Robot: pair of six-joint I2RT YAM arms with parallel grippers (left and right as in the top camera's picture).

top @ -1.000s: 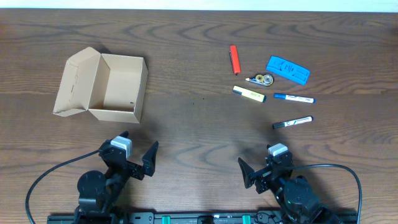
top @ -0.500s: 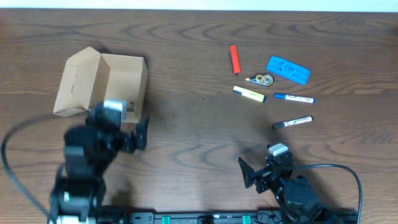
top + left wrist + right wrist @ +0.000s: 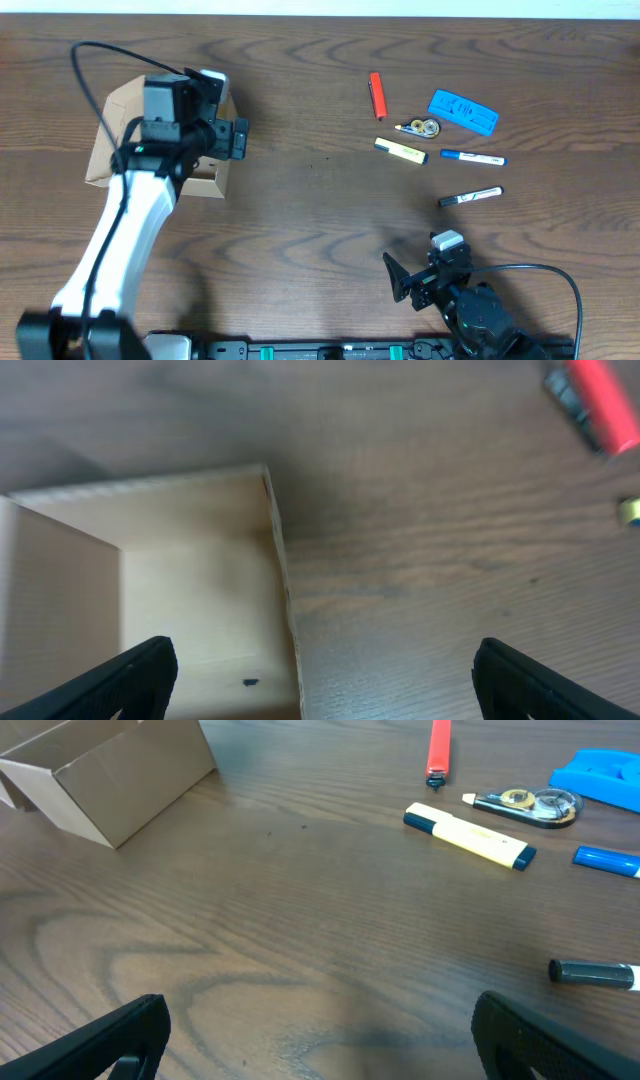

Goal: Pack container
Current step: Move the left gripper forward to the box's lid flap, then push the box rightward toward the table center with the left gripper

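Between the spread fingers of the left gripper (image 3: 330,690) stands the right wall of the box (image 3: 200,560). The left finger is over the box's open inside and the right finger is over bare table (image 3: 450,560), where only a red pen (image 3: 600,405) and the end of a yellow highlighter lie far ahead. In front of the right gripper (image 3: 320,1040) the wood is free close in; a black marker (image 3: 590,974) lies just ahead of the right finger, with a yellow highlighter (image 3: 470,837), blue marker (image 3: 607,861) and tape roller (image 3: 520,805) farther on.
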